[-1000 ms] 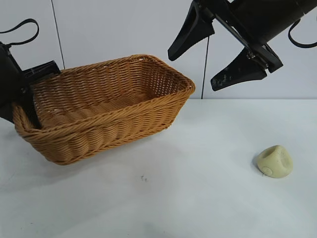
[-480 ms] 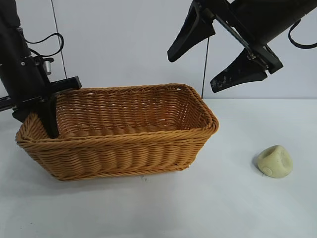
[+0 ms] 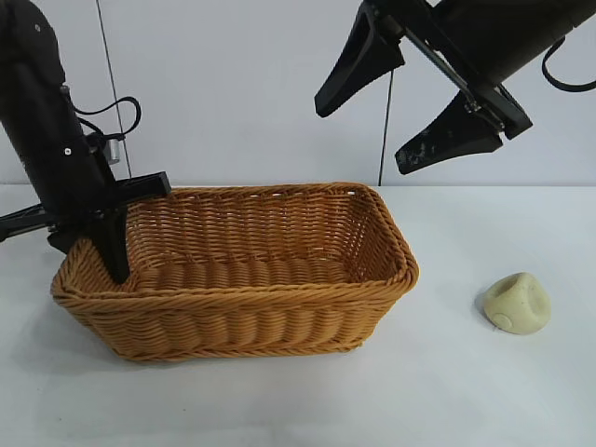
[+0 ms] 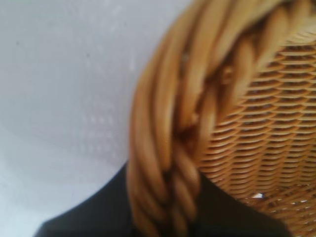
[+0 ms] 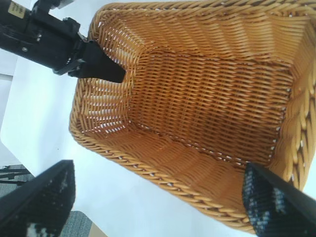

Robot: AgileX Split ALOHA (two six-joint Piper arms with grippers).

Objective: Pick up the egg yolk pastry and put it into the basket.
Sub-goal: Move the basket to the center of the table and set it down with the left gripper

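Pastry, egg yolk pastry (image 3: pixel 515 304), lay on white table (image 3: pixel 372 391) near front right, well apart from basket (image 3: pixel 237 307). Basket sat flat left of centre, nothing visible inside. Left gripper (image 3: pixel 104 250) pinched basket's braided rim at left end, one finger inside, one outside. Right gripper (image 3: pixel 400 107) hung high above basket's far right corner, fingers spread wide, holding nothing.

An orange-brown woven basket (image 3: pixel 261 307), a pale yellow-cream egg yolk pastry (image 3: pixel 517 304), a white table (image 3: pixel 438 391)
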